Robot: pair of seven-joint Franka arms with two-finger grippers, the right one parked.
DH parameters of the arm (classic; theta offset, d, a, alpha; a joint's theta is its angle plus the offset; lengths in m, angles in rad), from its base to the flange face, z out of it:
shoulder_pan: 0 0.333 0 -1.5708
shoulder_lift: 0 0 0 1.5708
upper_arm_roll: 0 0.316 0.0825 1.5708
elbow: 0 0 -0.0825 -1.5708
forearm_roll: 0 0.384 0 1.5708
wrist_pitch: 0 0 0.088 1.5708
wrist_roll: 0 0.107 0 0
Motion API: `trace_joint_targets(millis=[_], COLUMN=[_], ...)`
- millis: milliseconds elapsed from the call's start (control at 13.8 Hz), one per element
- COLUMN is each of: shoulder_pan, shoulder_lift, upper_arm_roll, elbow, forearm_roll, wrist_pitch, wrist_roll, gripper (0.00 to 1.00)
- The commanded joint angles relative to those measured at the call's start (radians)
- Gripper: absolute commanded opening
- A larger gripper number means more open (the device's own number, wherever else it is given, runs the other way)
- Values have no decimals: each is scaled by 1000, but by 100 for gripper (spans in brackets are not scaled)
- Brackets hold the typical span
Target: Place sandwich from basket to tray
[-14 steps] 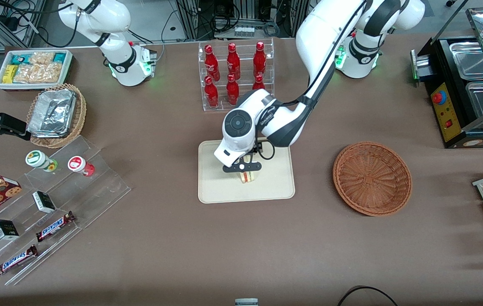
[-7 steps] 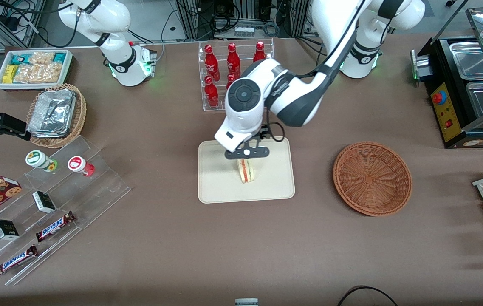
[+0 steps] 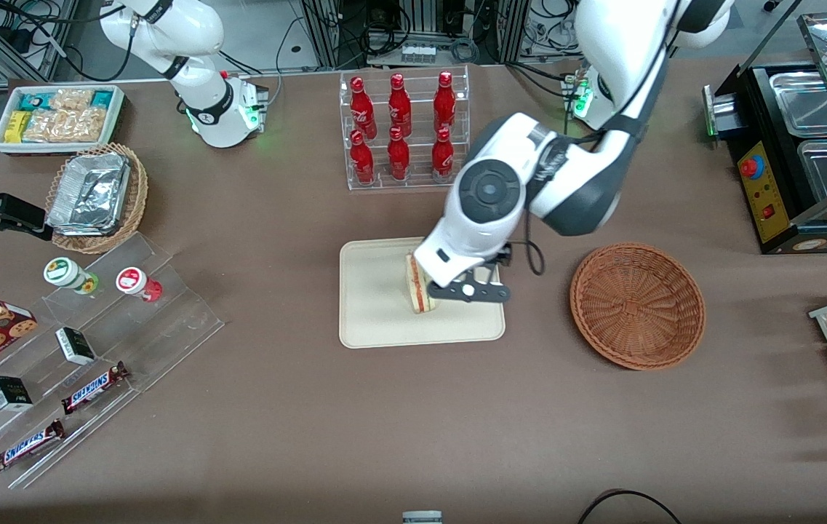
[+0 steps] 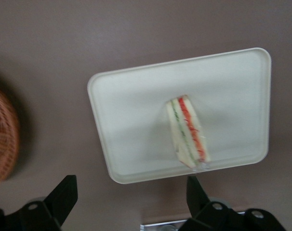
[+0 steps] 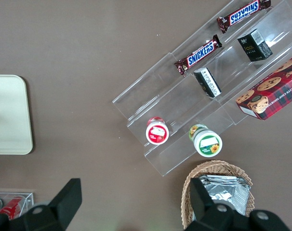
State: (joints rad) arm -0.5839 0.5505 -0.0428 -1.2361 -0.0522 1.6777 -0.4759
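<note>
Now the left arm is raised high over the tray [image 3: 377, 320], its gripper [image 3: 473, 292] hanging above the tray's edge nearest the basket [image 3: 637, 306], fingers [image 4: 63, 195] spread wide and holding nothing. On the tray the sandwich [image 3: 417, 287] stands on edge, its basket-side flank partly covered by the wrist in the front view

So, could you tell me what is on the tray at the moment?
Only the sandwich stands on the tray, filling stripe up. The open gripper hovers above, hiding part of the tray in the front view. The basket is empty.
</note>
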Motion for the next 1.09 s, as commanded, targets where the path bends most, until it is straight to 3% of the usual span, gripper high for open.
trace_joint_targets(millis=[0, 435, 580, 1014], shoulder_pan=[74, 239, 327, 433], shoulder_lift=[-109, -226, -283, -463], upper_arm_roll=[4, 4, 3, 9], elbow=[-112, -253, -311, -447], forearm_roll=[32, 37, 25, 32], wrist_pitch=[-12, -55, -52, -65], wrist_roll=[83, 368, 405, 502], gripper=[100, 100, 100, 100])
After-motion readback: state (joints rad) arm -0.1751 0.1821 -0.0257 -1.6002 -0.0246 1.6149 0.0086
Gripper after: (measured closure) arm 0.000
